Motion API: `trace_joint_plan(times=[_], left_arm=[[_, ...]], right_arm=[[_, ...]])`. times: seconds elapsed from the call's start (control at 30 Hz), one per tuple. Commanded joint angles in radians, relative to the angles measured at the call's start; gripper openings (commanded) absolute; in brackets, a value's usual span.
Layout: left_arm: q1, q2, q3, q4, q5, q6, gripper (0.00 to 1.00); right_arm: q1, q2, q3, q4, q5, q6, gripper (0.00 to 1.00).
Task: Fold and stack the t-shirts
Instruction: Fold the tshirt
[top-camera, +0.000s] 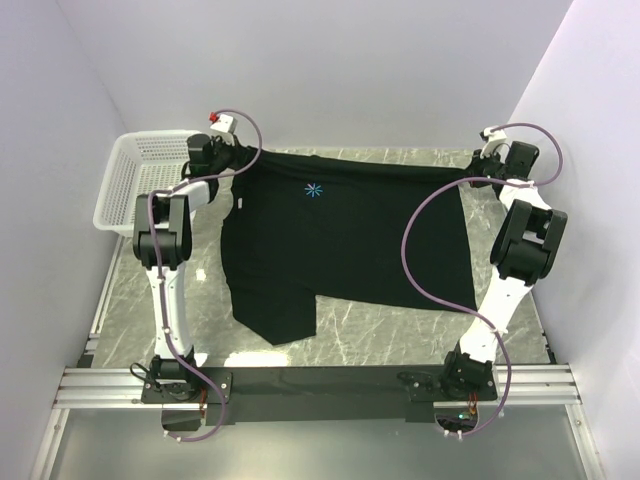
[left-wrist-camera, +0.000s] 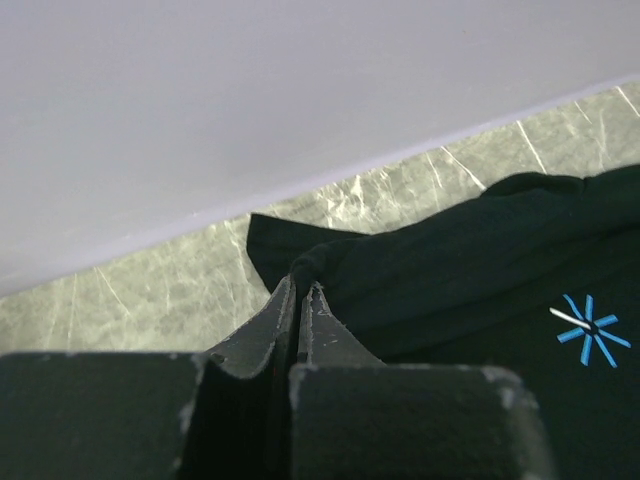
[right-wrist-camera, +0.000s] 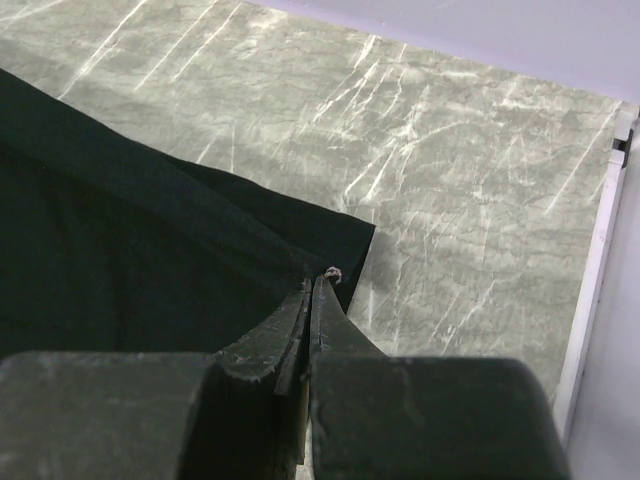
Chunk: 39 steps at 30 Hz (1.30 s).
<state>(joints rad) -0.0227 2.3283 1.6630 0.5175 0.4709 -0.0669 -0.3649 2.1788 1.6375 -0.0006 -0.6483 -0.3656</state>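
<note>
Marbled grey counter (top-camera: 380, 345) carries your black cloth t-shirt (top-camera: 340, 240); left pincer (left-wrist-camera: 300, 290) and right pincer (right-wrist-camera: 315, 282) each clamp a far corner, likely spreading it for folding.

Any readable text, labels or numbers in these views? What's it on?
No readable words or numbers in any view.
Only sign: light-blue starburst logo, no letters, on the chest of the black t-shirt.
White speck at the shirt's edge: possibly a tag, too small to read.
</note>
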Motion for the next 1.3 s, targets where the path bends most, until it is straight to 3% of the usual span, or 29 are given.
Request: trace_joint_plan(times=[0.0, 1.27], left_arm=[[0.009, -0.096, -0.026, 0.058, 0.026, -0.017, 0.01], [0.01, -0.185, -0.177, 0.05, 0.034, -0.01, 0.01]], right_arm=[[-0.009, -0.082, 0.01, 0.008, -0.01, -0.021, 0.0], [-0.016, -0.119, -0.077, -0.048, 0.067, -0.068, 0.0]])
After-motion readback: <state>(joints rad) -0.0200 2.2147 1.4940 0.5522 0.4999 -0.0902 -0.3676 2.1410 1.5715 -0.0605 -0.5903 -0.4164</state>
